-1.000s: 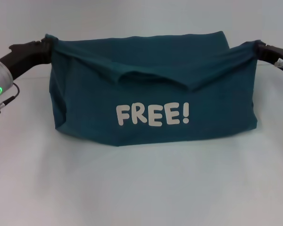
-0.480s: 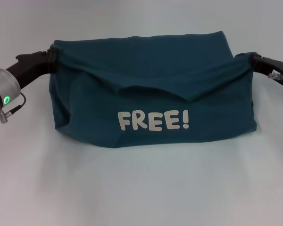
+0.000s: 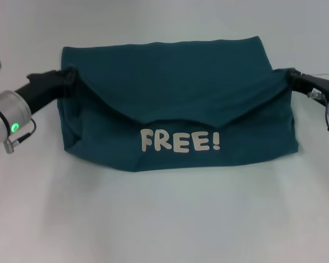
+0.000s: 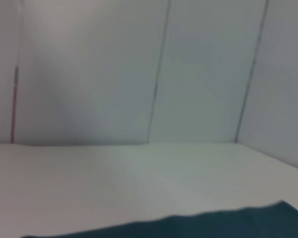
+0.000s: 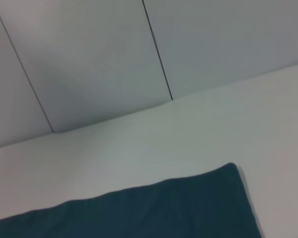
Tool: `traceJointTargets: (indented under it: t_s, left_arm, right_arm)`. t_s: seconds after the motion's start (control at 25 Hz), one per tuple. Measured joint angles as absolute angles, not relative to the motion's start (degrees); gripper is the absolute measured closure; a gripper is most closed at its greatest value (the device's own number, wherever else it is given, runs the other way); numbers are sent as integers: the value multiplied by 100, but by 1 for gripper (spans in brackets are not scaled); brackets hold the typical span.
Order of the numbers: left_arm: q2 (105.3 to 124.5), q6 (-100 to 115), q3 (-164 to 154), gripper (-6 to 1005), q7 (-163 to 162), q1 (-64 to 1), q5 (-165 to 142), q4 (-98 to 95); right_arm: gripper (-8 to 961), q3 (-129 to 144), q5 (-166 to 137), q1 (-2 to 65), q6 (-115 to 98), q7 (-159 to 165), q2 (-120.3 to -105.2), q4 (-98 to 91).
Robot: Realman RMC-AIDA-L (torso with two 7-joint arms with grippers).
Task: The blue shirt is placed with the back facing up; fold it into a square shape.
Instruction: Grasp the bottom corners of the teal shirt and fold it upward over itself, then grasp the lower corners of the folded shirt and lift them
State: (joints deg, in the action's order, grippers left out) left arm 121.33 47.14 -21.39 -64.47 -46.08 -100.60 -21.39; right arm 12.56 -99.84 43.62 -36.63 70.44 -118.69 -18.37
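— White table (image 3: 164, 219), item one, frame left?
— Left gripper (image 3: 69, 76), clamped on a fabric corner.
— Centre?
— Blue shirt (image 3: 170, 82), folded, "FREE!" print (image 3: 180, 141) lower centre.
— Frame right?
— Right gripper (image 3: 289, 76), pinching the opposite corner.

teal-blue shirt (image 3: 170, 82), white "FREE!" print (image 3: 180, 141)

Folded cloth of the blue shirt (image 3: 170, 82) hides the fingertips of the left gripper (image 3: 70, 76) and right gripper (image 3: 288, 75); both wrist views cut the shirt at the frame edge.
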Motion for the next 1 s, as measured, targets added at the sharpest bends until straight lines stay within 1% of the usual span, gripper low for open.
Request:
traceJointTargets:
  t_s: [0.04,0.12,0.28,0.32,0.6,0.72,0.84,0.96,1.0]
  left_arm:
    - [12149,4715,-2228,949,-6443,-4577,-10062,-2151]
    - [12182,4711,-2348,872,-6438,-4521,-10062,-2201]
    - [12254,4583,-2402,717,-6457,-4427,-10059,-2322]
    - [12257,4539,-2401,695,-6477,-4397,-10050,-2356]
    - [12390,4527,-2405,545,-6748,-4169,-10031,-2934]
    - [12397,4575,-2410,480,-7019,-4035,-10034,-3183]
    - [12388,4800,-2478,378,-7522,-3777,-10058,-3510]
    - [12380,5226,-2630,276,-8095,-3472,-10058,-3853]
    - [12379,5337,-2677,244,-8251,-3377,-10058,-3960]
  right_arm:
    - [901,1263,-9993,4348,-3656,7044,-11882,-1837]
    - [899,1305,-10003,4303,-3655,7043,-11903,-1836]
    - [733,1337,-9987,4242,-3628,7041,-11914,-1836]
    - [691,1337,-9985,4223,-3625,7040,-11914,-1837]
    - [522,1337,-9984,4158,-3797,7075,-11917,-1928]
    - [450,1336,-9999,4077,-4194,7144,-11892,-2020]
    - [396,1359,-10017,3950,-4513,7285,-11867,-2063]
    - [342,1541,-10028,3647,-5068,7681,-11817,-2230]
    - [342,1651,-10029,3528,-5258,7837,-11801,-2330]
